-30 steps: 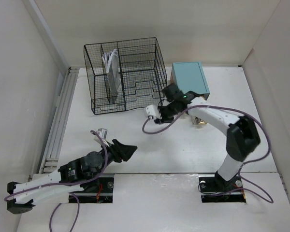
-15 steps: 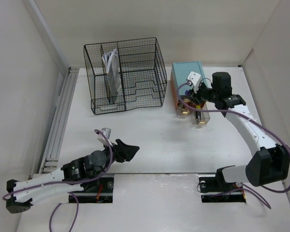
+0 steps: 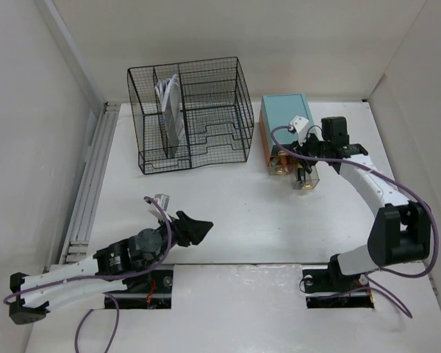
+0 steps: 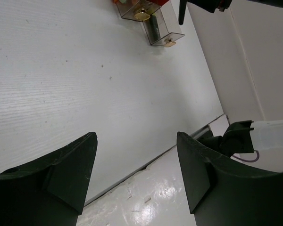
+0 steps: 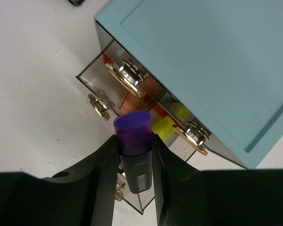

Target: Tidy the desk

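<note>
A wide, flat white desk [image 3: 228,213] fills the floor of a white-walled enclosure, reaching from the 2 arm bases at the near edge back to the far wall. Standing on it at the far left of center is a black wire-mesh organizer [image 3: 206,140] with white papers [image 3: 169,99] upright in 1 of its slots. Just to the right of the organizer sits a small teal drawer box [image 3: 287,118], whose smoky clear drawers [image 5: 114,89] with gold knobs are pulled out toward the arms.

The right gripper [image 5: 134,143] hangs over those open drawers, its fingers clamped on a dark marker with a purple cap [image 5: 132,129], cap pointing toward the box.

The left gripper [image 4: 137,165] hovers low over bare desk at the near left, well apart from the organizer and the box. Its 2 black fingers stand wide apart with nothing between them.
</note>
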You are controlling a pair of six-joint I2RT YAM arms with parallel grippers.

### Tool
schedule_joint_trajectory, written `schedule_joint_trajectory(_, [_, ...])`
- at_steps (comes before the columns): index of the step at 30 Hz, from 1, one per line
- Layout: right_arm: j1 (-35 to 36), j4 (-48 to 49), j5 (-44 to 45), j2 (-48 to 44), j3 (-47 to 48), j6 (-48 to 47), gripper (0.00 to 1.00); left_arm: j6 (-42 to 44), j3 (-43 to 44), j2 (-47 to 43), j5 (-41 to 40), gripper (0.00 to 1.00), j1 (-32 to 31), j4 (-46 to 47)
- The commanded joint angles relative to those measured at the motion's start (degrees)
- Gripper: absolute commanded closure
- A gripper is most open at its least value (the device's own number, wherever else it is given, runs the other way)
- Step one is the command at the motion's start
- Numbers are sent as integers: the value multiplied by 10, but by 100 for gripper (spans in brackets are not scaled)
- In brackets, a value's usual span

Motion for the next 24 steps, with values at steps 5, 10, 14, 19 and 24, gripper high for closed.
schedule_joint_trajectory(5, [-9, -16, 44, 31, -4, -11, 91, 10, 5, -15, 0, 35, -4, 7])
schedule_joint_trajectory(10, [-9, -16, 60, 38, -4, -11, 59, 10, 5, -20, 0, 35, -4, 0])
schedule_joint_trajectory(14, [-9, -22, 54, 26, -4, -11, 42, 10, 5, -20, 0, 35, -4, 0])
schedule_joint_trajectory(19, [-20, -32, 23, 8, -4, -21, 89, 10, 5, -20, 0, 35, -4, -5])
schedule_joint_trajectory(24, [-33, -188, -131, 19, 33, -227, 100, 10, 11, -25, -5, 35, -4, -10])
